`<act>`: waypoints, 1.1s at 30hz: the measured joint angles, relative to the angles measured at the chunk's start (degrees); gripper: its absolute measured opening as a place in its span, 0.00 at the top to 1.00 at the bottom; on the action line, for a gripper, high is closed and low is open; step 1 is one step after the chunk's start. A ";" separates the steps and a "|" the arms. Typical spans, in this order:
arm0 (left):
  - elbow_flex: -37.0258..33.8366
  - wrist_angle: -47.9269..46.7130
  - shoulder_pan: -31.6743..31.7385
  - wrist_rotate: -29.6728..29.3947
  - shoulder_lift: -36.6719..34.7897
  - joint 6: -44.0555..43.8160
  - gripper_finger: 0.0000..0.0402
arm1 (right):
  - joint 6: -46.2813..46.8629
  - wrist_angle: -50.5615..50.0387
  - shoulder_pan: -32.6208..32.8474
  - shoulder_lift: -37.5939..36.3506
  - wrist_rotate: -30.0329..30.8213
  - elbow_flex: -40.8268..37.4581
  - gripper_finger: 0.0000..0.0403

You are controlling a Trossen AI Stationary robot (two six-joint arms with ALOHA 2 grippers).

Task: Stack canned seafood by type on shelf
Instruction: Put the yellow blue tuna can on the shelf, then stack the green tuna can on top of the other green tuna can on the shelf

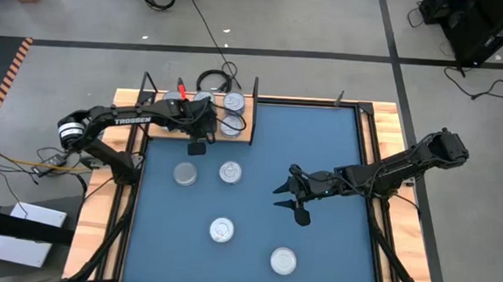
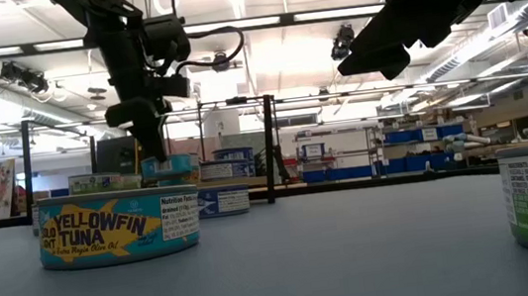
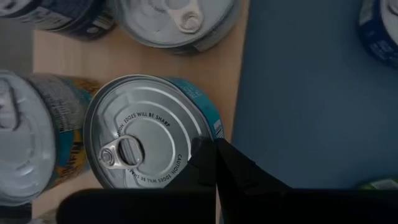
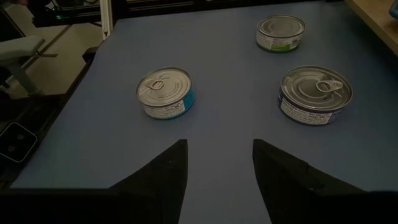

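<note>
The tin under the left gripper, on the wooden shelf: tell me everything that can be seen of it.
The tin is a flat, round can with a shiny ribbed silver lid, a pull-tab, and embossed words warning that the edges will be sharp. Its side label looks teal. It sits lid up on the light-brown wooden shelf near the edge that meets the blue mat, with other tins close around it. The left gripper is right above it, jaws shut, their tips over its rim; actual contact cannot be judged.

One camera looks straight down on the whole blue mat [image 1: 320,163]. Another sits at mat level, facing the room. The left wrist camera looks closely down, the right one slantwise across the mat; all share the tins [image 1: 229,172].
</note>
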 joint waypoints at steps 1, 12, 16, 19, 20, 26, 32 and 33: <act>0.00 -0.15 0.15 0.12 0.15 0.47 1.00 | 0.00 0.00 0.00 0.00 0.00 0.00 0.53; 0.00 -0.10 0.39 0.67 0.45 0.86 0.97 | 0.00 0.04 0.00 0.00 0.00 0.00 0.53; 0.00 -0.10 0.39 1.93 0.43 0.90 0.91 | 0.00 0.04 0.00 0.00 0.00 0.00 0.53; 0.00 -0.02 0.39 1.64 0.43 0.80 0.85 | -0.01 0.04 0.00 0.00 0.00 0.00 0.53; 0.00 -0.03 0.39 1.28 0.43 0.75 0.83 | 0.00 0.04 0.00 0.00 0.00 0.00 0.53; 0.02 -0.07 0.21 0.33 0.43 0.73 0.80 | -0.01 0.04 0.00 0.00 0.00 0.00 0.53; 0.05 -0.54 -3.47 -2.35 -1.12 -0.48 0.91 | -0.93 0.04 0.00 0.00 0.00 0.00 0.53; 0.09 -0.13 -4.30 -2.46 -1.51 -0.78 0.95 | -1.30 0.08 0.00 0.00 0.00 0.00 0.53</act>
